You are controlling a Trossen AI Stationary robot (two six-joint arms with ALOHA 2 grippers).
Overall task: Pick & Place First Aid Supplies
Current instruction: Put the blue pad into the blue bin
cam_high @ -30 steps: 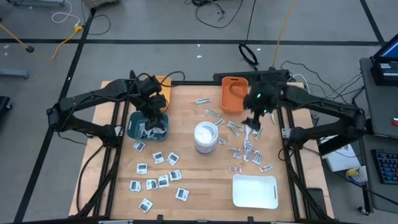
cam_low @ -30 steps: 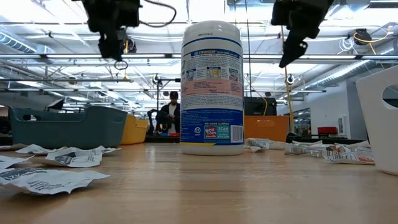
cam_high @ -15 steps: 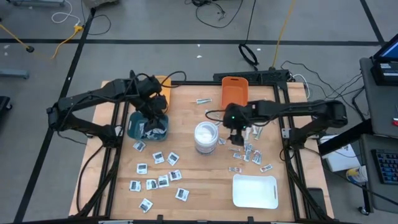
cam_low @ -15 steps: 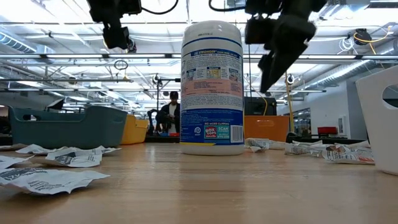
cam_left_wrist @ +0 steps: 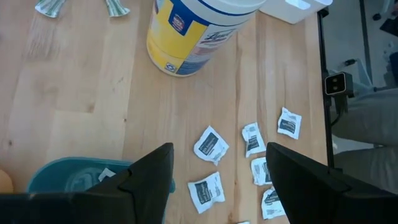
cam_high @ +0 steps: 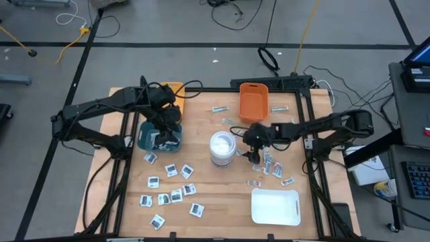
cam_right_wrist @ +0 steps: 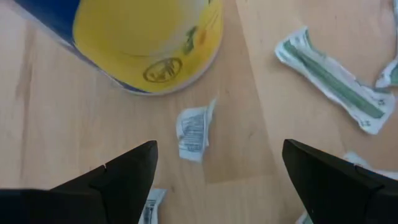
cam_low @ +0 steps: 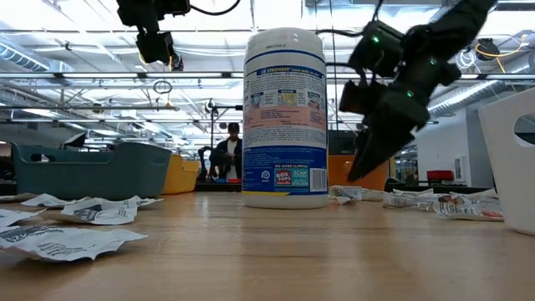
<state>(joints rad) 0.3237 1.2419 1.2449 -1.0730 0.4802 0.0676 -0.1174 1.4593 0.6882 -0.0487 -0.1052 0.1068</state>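
On your left, the left gripper [cam_high: 168, 121] hangs high over the teal plastic bin [cam_high: 149, 136], jaws spread and empty; that bin already holds a few packets. Near it, white square packets with dark centres [cam_high: 171, 170] lie scattered across the wooden table [cam_high: 208, 195]. At centre stands the white cylindrical wipes canister [cam_high: 222, 148]. Just right of it, the right gripper [cam_high: 254, 142] is low over the table, jaws spread wide either side of a small white printed sachet [cam_right_wrist: 194, 132] lying flat beside the canister's base. You appear to be at the pick. Next, I judge, you need to drop straight onto that sachet, close without nudging the canister, then carry it to the orange plastic bin [cam_high: 253, 100] at the far edge.
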